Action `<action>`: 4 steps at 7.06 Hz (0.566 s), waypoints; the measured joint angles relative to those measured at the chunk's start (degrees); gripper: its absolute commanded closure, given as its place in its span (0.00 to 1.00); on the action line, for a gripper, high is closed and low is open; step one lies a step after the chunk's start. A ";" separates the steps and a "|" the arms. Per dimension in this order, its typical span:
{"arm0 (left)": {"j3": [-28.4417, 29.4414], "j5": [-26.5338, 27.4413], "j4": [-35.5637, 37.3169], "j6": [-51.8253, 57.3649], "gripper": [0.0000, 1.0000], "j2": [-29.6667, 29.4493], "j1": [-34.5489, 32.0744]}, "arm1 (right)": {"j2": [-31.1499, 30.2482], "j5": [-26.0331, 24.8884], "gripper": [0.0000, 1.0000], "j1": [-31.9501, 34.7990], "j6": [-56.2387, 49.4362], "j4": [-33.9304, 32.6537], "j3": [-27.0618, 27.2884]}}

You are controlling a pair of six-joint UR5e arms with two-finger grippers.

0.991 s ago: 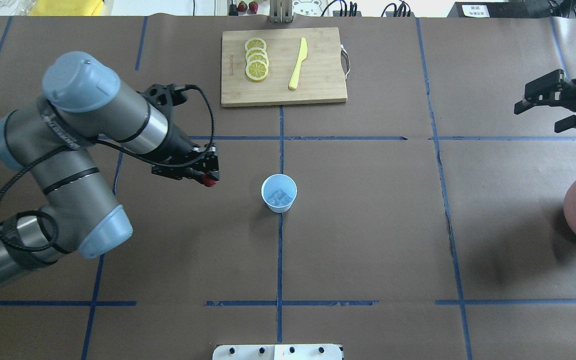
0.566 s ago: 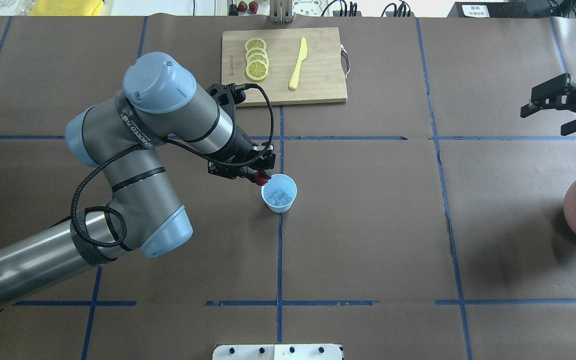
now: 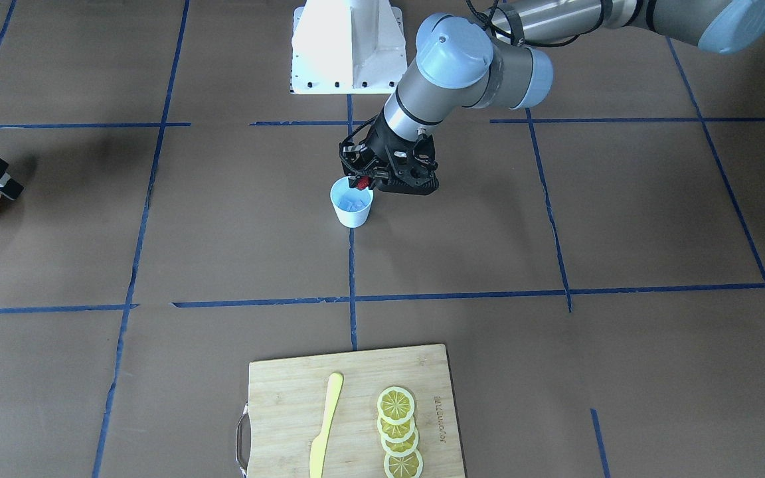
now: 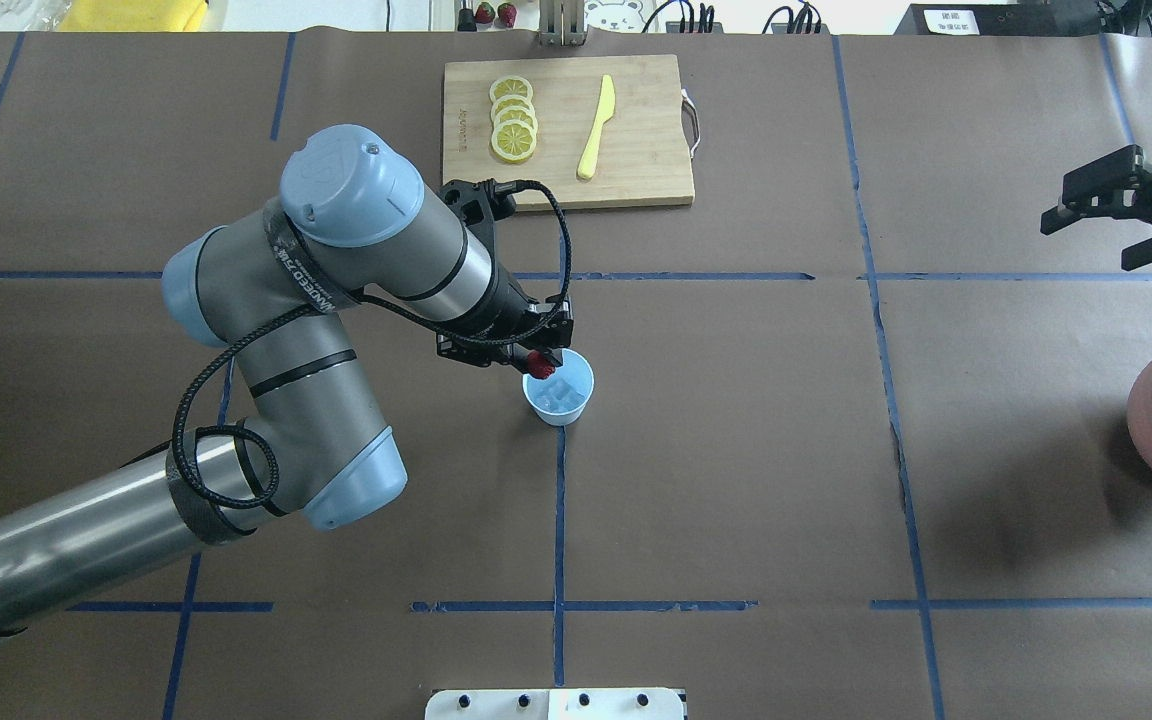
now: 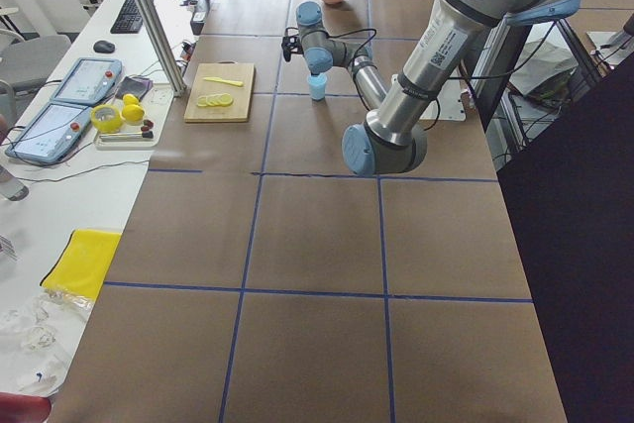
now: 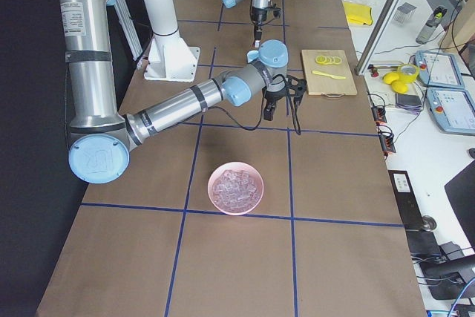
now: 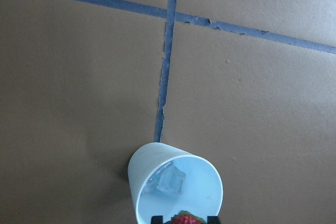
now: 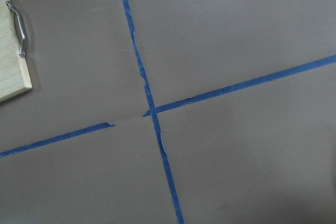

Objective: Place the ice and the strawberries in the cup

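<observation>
Red bumpy strawberry, clenched in my left pincer, hangs over the pale-blue cup rim, ten o'clock; may bounce off.

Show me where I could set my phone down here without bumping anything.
The widest bare stretch lies between the cup and the pink bowl. The strip from the cup toward the robot's base is bare too. Crowded: around the cup, where the left gripper holds a strawberry at its rim, and under that arm.
</observation>
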 measured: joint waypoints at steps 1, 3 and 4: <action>0.46 0.65 -0.96 0.01 0.16 -0.08 0.02 | -0.10 0.01 0.00 0.00 0.00 -0.03 0.18; 1.54 1.26 -2.66 0.06 0.16 -0.13 -0.02 | -0.15 0.05 0.00 0.07 -0.01 -0.06 0.28; 0.61 1.19 -2.71 0.23 0.16 0.05 -0.85 | -0.22 0.31 0.00 0.50 -0.08 -0.12 0.33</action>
